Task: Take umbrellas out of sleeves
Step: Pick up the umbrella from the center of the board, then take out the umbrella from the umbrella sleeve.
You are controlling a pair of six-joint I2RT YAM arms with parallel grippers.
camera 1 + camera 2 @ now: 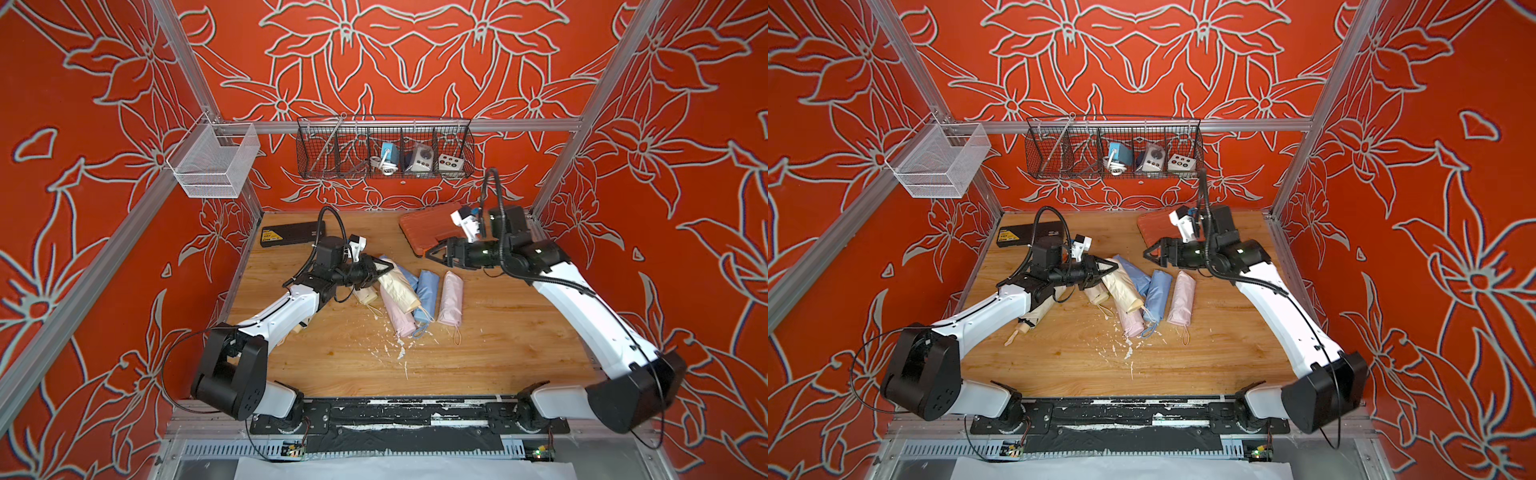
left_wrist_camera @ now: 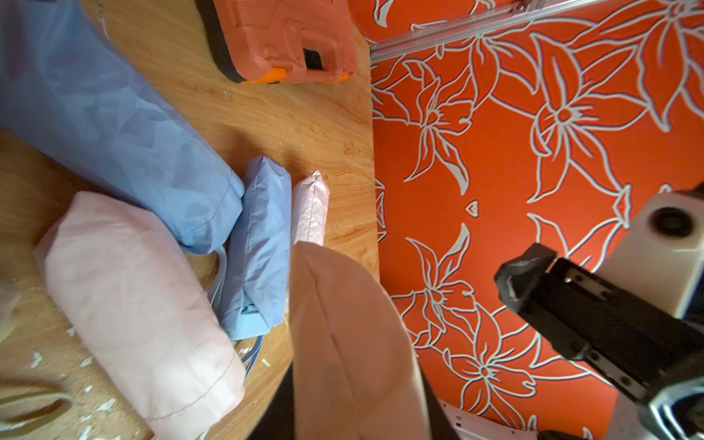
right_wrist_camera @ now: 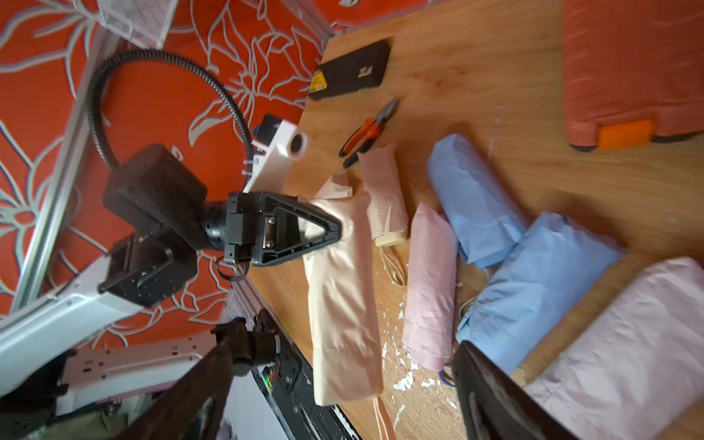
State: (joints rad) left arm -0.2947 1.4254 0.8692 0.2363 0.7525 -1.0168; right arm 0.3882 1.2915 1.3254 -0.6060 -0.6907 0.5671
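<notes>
My left gripper (image 1: 387, 267) is shut on the closed end of a cream sleeve (image 3: 343, 304), which slopes down from the jaws with a bulky cream umbrella inside it and a cord at its low end. My right gripper (image 1: 430, 254) hovers open and empty above the table, to the right of that sleeve and apart from it. On the table beside it lie a pink sleeved umbrella (image 1: 397, 318), two blue ones (image 1: 428, 293) (image 1: 409, 276) and another pink one (image 1: 452, 299). A bare cream umbrella (image 1: 1038, 316) lies partly under my left arm.
An orange plastic case (image 1: 428, 226) sits at the back right under my right wrist. A black case (image 1: 291, 233) lies at the back left, with orange-handled pliers (image 3: 367, 131) near it. White flakes (image 1: 395, 349) litter the wooden table (image 1: 498, 332). A wire basket (image 1: 384, 149) hangs on the back rail.
</notes>
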